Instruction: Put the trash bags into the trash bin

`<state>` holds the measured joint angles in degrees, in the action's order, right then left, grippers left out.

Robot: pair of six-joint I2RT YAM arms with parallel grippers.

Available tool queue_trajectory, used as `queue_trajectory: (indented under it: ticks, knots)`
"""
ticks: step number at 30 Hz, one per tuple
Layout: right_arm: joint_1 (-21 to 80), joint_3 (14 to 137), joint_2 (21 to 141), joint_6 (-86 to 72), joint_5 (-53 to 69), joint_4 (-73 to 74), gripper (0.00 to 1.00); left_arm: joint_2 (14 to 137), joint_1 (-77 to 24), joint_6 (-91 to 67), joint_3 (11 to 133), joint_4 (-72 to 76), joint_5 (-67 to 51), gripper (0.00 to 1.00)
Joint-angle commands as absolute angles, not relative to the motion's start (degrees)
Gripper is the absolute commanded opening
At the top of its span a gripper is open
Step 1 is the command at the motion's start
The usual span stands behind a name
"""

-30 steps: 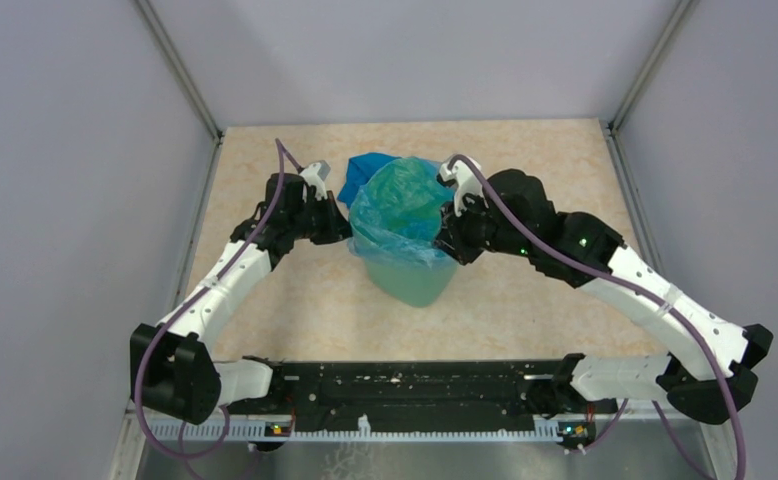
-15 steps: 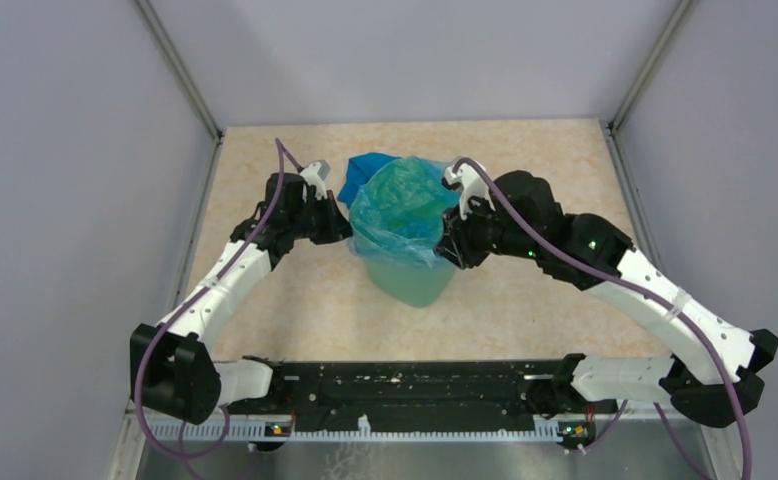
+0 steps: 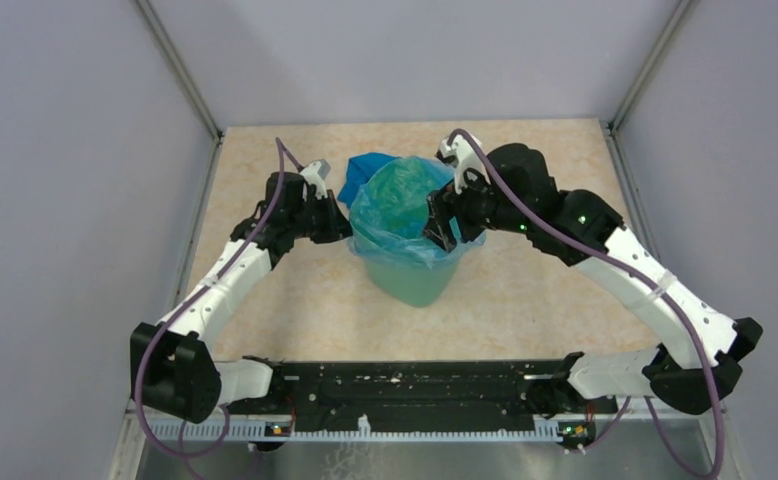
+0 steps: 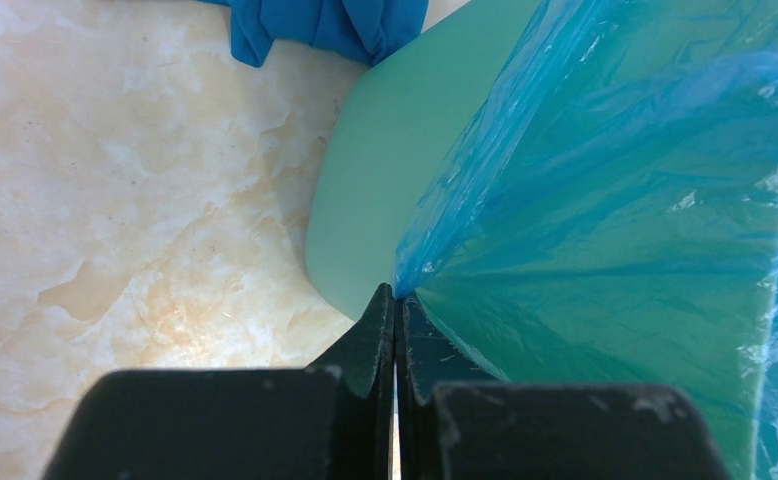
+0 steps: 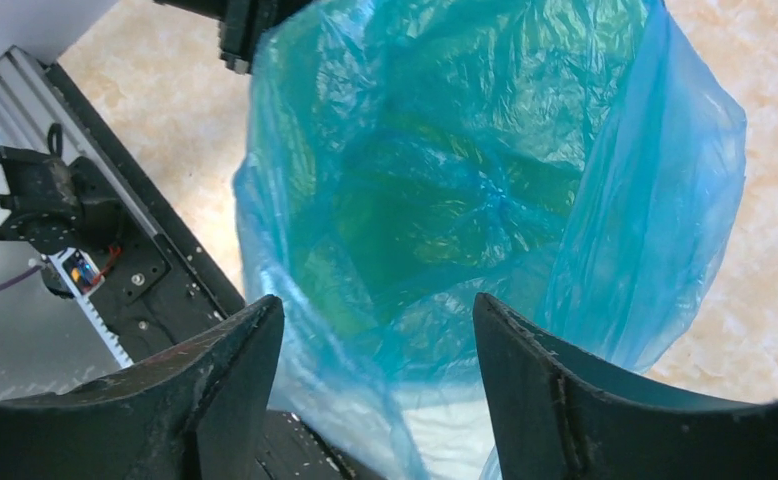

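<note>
Bag lines bin; left gripper, at the bin's left, pinches the bag's edge, likely to hold it taut; right gripper hangs open over the bin's right rim.

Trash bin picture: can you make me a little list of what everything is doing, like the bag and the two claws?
bin: mint-green trash bin, upright on the table
bag: light-blue trash bag, inside the bin, its top draped over the rim
left side: left claw shut, pinching the bag's edge by the bin's wall
right side: right claw open over the bag's mouth, gripping nothing
behind the bin: dark blue bundle lying on the table; can't tell what it is
</note>
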<state>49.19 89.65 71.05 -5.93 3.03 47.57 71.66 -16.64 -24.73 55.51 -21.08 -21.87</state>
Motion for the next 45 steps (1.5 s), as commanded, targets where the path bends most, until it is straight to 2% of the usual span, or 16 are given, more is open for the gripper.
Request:
queue_trajectory:
  ticks: [1,6,8,12,19,24,34,39,45]
  knots:
    - [47.14,88.43,72.50,-4.66,9.76,45.71,0.71,71.88,-16.61,-23.60,58.08,-19.90,-22.94,0.00]
    - [47.15,86.71,71.81,-5.42,12.38,45.10,0.69,71.75,-16.60,-23.38,57.96,-20.19,-22.94,0.00]
    - [47.11,85.99,70.75,-5.74,13.22,45.09,0.63,71.73,-16.61,-23.38,57.92,-20.11,-22.94,0.00]
    - [47.16,84.72,68.82,-6.72,13.27,45.18,0.45,71.83,-16.61,-23.47,57.83,-19.97,-22.97,0.00]
    - [47.14,83.24,66.10,-8.47,11.97,44.65,0.26,72.03,-16.61,-23.73,57.83,-19.69,-23.26,0.00]
    - [47.11,82.86,64.82,-9.07,11.85,45.02,0.16,71.89,-16.59,-23.88,57.92,-19.71,-23.36,0.00]
    - [47.19,77.36,61.29,-11.51,13.34,43.65,0.14,72.24,-16.59,-24.06,58.18,-19.75,-23.60,0.00]
    - [47.27,72.94,59.50,-12.96,14.41,42.13,0.08,72.50,-16.61,-24.17,58.18,-19.68,-23.68,0.00]
    - [47.79,66.13,57.01,-14.87,13.96,40.07,0.06,72.89,-16.61,-24.04,57.97,-19.59,-23.30,0.00]
